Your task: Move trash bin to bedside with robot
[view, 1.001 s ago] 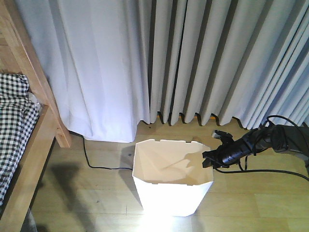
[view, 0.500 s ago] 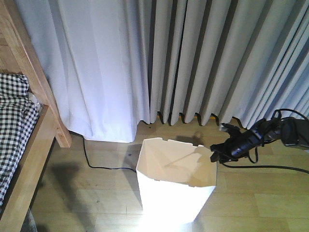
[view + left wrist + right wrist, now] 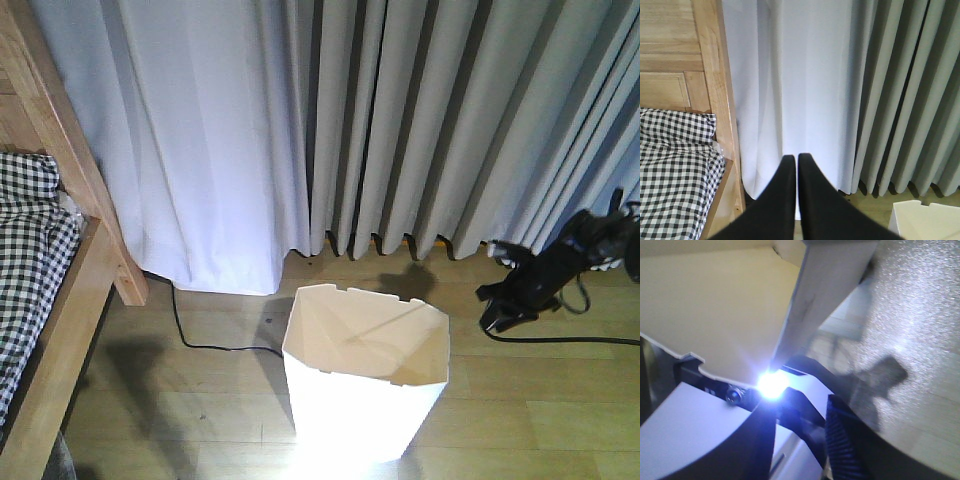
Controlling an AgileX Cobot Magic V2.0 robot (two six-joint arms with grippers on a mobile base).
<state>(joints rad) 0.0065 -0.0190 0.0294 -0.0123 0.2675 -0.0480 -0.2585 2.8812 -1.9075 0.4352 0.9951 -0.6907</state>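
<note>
Now the right gripper (image 3: 492, 310) has pulled away from the trash bin (image 3: 365, 375), seemingly holding nothing; bedside (image 3: 60, 300) remains far. Left gripper (image 3: 794, 162) is closed, empty.

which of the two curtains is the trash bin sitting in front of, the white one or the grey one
The grey curtain, the darker pleated one on the right. The trash bin stands below its left folds; the white curtain hangs beside the bed frame.

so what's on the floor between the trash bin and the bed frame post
In the front-facing view, bare wood floor lies between the trash bin and the bed frame post, crossed only by a thin black cable running from the curtain hem toward the bin.
</note>
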